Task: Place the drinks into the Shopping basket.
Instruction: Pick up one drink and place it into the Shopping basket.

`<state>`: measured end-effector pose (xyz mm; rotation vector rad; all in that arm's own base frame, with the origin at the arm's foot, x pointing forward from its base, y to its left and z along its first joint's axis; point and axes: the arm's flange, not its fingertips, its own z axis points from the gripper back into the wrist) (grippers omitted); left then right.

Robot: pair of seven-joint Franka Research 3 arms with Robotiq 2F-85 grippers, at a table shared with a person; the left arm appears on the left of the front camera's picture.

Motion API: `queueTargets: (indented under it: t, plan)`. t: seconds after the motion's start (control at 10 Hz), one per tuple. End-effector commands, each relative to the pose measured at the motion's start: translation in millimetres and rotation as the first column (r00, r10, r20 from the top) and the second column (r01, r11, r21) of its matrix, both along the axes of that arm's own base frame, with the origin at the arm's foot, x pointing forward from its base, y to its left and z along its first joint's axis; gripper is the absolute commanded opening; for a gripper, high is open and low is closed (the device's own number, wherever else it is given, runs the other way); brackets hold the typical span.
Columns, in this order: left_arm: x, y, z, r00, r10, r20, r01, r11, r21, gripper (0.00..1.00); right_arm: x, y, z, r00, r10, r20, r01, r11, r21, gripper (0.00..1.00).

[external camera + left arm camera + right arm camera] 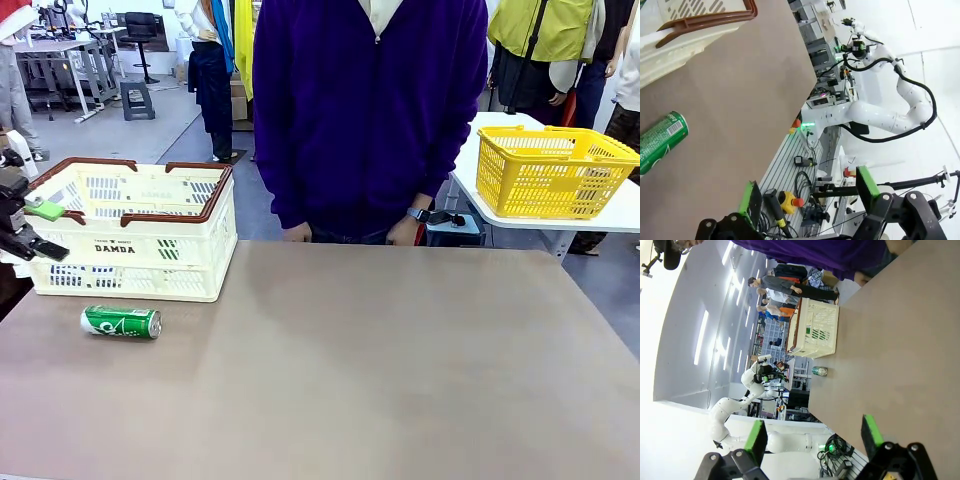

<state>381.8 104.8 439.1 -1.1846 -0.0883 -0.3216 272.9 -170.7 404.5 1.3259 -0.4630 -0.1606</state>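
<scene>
A slim green metal can (121, 322) with white lettering lies on its side on the brown table (380, 360). It sits just in front of the Shopping basket (150, 235), a large cream-white slotted plastic crate with a brown rim and handles, and does not touch it.

The left gripper (55, 232), black with green pads, reaches in sideways from the left edge beside the crate's left end, above the can. Its two fingers are stacked one over the other. In the left wrist view its jaws stand wide apart with nothing between them.

In the right wrist view the right gripper (814, 437) hangs off the near edge of the table, well away from the can. Its jaws are also spread wide and empty.

A person (370, 110) in a purple cardigan stands at the far side, both hands (296, 232) resting at the table edge.
</scene>
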Motion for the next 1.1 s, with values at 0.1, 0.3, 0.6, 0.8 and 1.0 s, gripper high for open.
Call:
queueTargets:
  t: [0.1, 0.3, 0.6, 0.8, 1.0]
  plan:
    - [-4, 1, 1, 1.0, -0.004, -0.013, 0.004, 1.0, 0.0, 1.0, 3, 1, 6, 1.0, -0.012, 0.001, 0.012, 1.0, 0.027, 1.0]
    - [-4, 1, 1, 1.0, -0.004, -0.013, 0.004, 1.0, 0.0, 1.0, 3, 1, 6, 1.0, -0.012, 0.001, 0.012, 1.0, 0.027, 1.0]
    - [3, -28, 34, 0.766, -0.42, 0.487, 0.185, 0.869, 0.458, 1.0, 3, 1, 6, 1.0, -0.012, 0.001, 0.012, 1.0, 0.027, 1.0]
    - [-17, -52, 48, 0.404, -0.728, 0.554, 0.261, 0.673, 0.692, 1.0, 3, 1, 6, 1.0, -0.012, 0.001, 0.012, 1.0, 0.027, 1.0]
    - [-46, -70, 40, 0.063, -0.889, 0.453, 0.313, 0.449, 0.837, 1.0, 3, 1, 6, 1.0, -0.012, 0.001, 0.012, 1.0, 0.027, 1.0]
